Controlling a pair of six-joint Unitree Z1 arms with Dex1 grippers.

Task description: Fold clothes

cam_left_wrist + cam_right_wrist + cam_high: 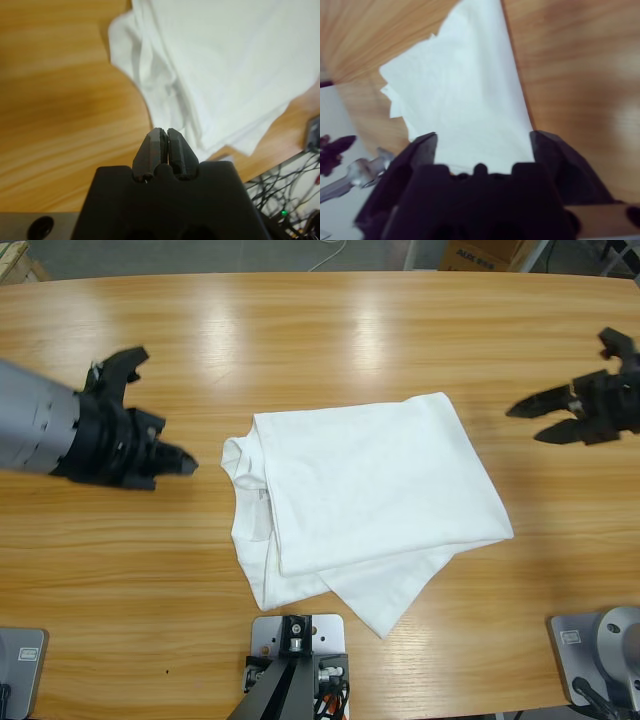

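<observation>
At the left of the high view, the left gripper (180, 462) hangs over bare wood just beside the collar end of the T-shirt (370, 490), its jaws pressed together and holding nothing; its own wrist view shows the two tips (164, 145) meeting with the rumpled collar edge of the shirt (225, 65) just ahead. The shirt lies folded in the middle of the table (320, 330), a roughly square top panel over a lower layer whose corner pokes out toward the near edge, with the neck bunched at its left. On the right, the right gripper (540, 420) is near the shirt's far corner but apart from it, jaws spread wide and empty; its wrist view looks down between them at the white cloth (465, 100). The fold looks close to done, though untidy. The risk, as I judge it, is that a pinch at the bunched collar takes only the top layer, or a drag across the wood pulls the stack askew and opens the fold
</observation>
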